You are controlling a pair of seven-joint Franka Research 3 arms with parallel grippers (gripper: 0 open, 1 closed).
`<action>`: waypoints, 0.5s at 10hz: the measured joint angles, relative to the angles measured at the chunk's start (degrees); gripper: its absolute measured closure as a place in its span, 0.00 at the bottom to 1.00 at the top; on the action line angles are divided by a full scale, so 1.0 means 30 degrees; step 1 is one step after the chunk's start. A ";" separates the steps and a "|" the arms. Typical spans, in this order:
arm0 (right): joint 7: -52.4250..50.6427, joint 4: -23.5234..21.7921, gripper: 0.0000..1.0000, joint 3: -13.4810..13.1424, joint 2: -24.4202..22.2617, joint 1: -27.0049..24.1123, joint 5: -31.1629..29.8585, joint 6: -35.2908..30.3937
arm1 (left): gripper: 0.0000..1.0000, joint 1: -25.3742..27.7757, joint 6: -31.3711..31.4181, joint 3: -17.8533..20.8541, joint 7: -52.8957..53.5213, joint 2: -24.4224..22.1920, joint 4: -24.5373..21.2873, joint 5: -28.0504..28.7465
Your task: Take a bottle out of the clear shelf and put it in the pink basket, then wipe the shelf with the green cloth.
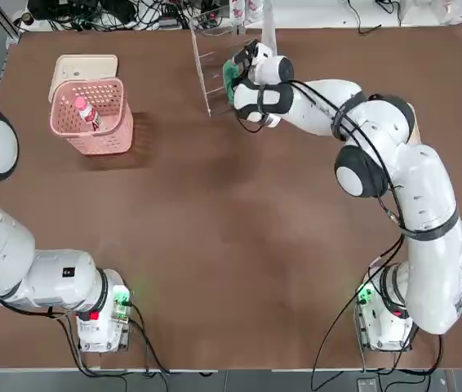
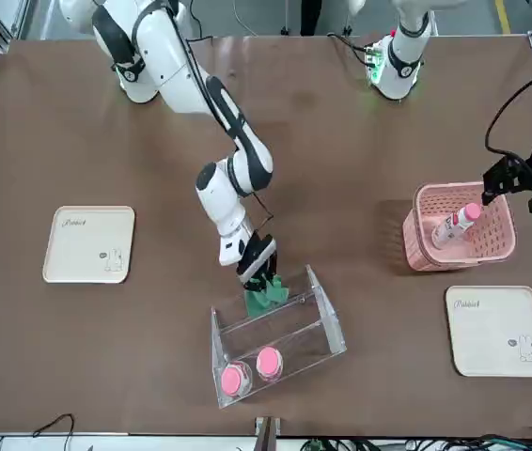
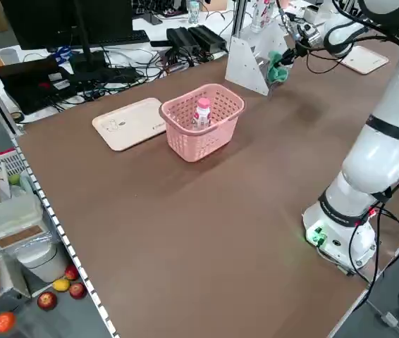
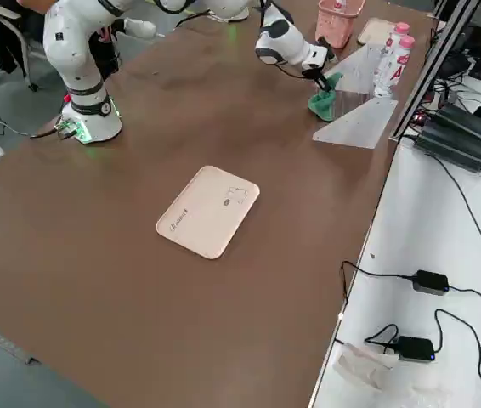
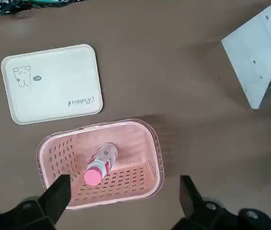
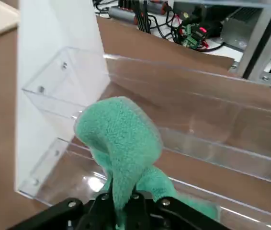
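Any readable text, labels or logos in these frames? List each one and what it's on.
"Rabbit": script word on the cream tray beside the pink basket, clearest in the left wrist view, next to a small rabbit drawing.
Same kind of script mark on the second cream tray: too small to read.
Bottle label in the basket: red-and-pink print, unreadable.
Bottles behind the clear shelf: red print, unreadable.

The fluffy teal-green terry cloth (image 6: 121, 143) looks soft and matt against the glossy, see-through acrylic shelf (image 6: 183, 139). The pink lattice basket (image 5: 126, 143) is smooth plastic; the brown tabletop (image 1: 231, 245) is matt.
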 joint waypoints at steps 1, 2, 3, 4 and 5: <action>0.0671 0.0267 0.94 0.0001 -0.0016 0.0119 0.0003 -0.0001 | 0.00 0.0040 -0.0476 0.0001 0.0000 0.0002 -0.0027 0.0000; 0.1078 0.0446 0.94 0.0002 -0.0023 0.0158 0.0004 -0.0003 | 0.00 0.0052 -0.0725 0.0001 0.0000 0.0002 -0.0047 0.0000; 0.1180 0.0487 0.94 -0.0018 -0.0022 0.0134 0.0005 -0.0004 | 0.00 0.0031 -0.0772 0.0000 0.0000 0.0002 -0.0049 0.0000; 0.1164 0.0482 0.94 -0.0088 -0.0022 0.0014 -0.0010 -0.0003 | 0.00 0.0008 -0.0775 -0.0001 0.0000 0.0002 -0.0049 0.0000; 0.0910 0.0446 0.94 -0.0163 -0.0023 -0.0314 -0.0105 -0.0004 | 0.00 0.0004 -0.0776 -0.0003 0.0000 0.0002 -0.0050 0.0000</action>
